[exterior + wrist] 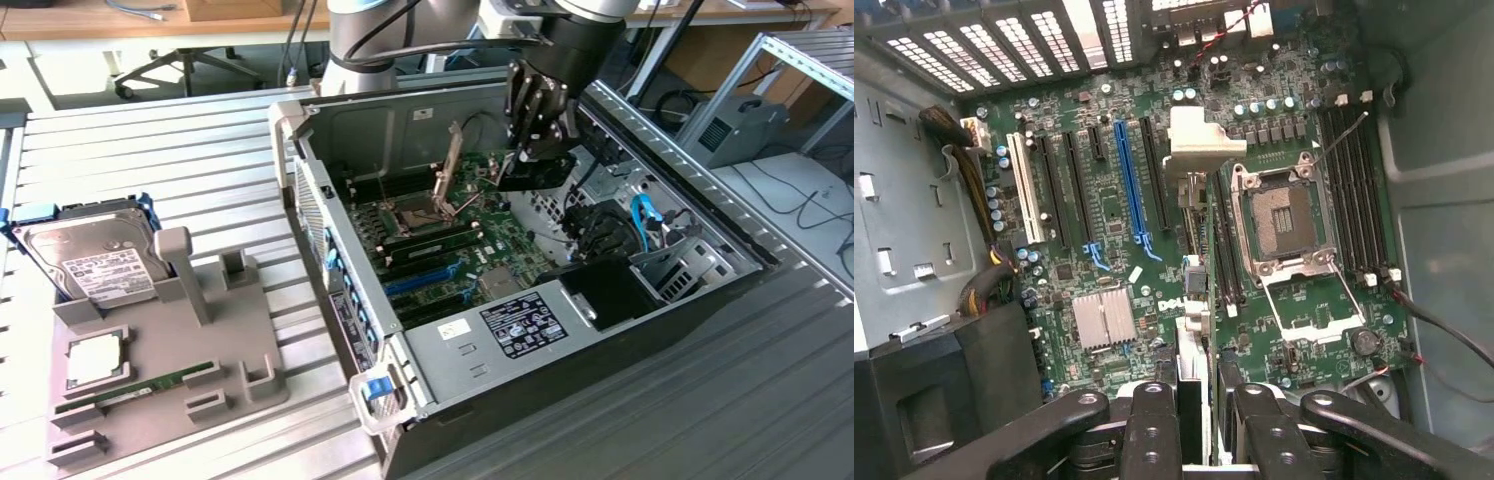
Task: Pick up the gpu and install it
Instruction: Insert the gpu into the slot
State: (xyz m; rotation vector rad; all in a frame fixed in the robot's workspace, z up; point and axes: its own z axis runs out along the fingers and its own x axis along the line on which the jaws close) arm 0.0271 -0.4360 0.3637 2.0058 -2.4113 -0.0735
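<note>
My gripper (pixel 537 150) hangs inside the open computer case (pixel 358 125), shut on the gpu (pixel 534 170), a dark card held above the far part of the motherboard (pixel 461 245). In the wrist view the gpu (pixel 1193 330) appears edge-on between my fingers (pixel 1152 430), and its silver end bracket (pixel 1202 140) points away from the camera. The card hovers over the board between the blue expansion slot (pixel 1130 180) and the open CPU socket (pixel 1287 225), and does not appear seated in any slot.
A grey fixture (pixel 180 345) at the exterior view's left holds a hard drive (pixel 87 255), a square chip (pixel 94 360) and a green memory stick (pixel 147 385). Inside the case are a raised socket lever (pixel 450 165), blue cables (pixel 645 222) and a black shroud (pixel 607 290).
</note>
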